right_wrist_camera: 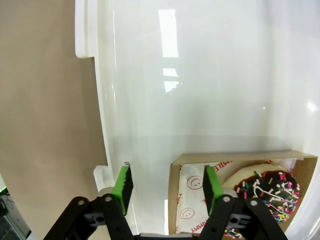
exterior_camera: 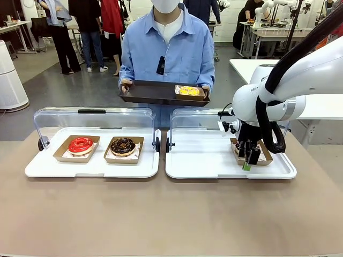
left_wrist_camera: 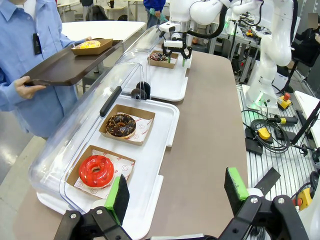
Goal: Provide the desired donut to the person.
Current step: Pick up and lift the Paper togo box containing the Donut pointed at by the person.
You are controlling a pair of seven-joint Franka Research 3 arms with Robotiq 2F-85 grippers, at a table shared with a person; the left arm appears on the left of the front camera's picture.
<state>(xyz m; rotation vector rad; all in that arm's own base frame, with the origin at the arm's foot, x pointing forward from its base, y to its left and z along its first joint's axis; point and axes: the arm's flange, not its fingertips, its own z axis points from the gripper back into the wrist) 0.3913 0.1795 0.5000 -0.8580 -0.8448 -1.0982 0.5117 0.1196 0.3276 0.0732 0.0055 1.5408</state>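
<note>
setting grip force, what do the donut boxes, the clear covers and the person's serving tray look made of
Donut boxes: brown kraft cardboard, matte, with folded walls and a printed paper liner.
Clear covers: hard glossy plastic, judging by see-through walls and reflections.
Serving tray: dark brown, smooth, faint sheen; plastic or coated wood, can't tell.

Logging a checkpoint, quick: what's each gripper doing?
Left gripper: open, empty.
Right gripper: open, straddling the donut box edge.

Front view faces the person (exterior_camera: 166, 51) across the desk (exterior_camera: 171, 214); left wrist looks along it, sharing both trays (exterior_camera: 203, 158); right wrist close overhead.
</note>
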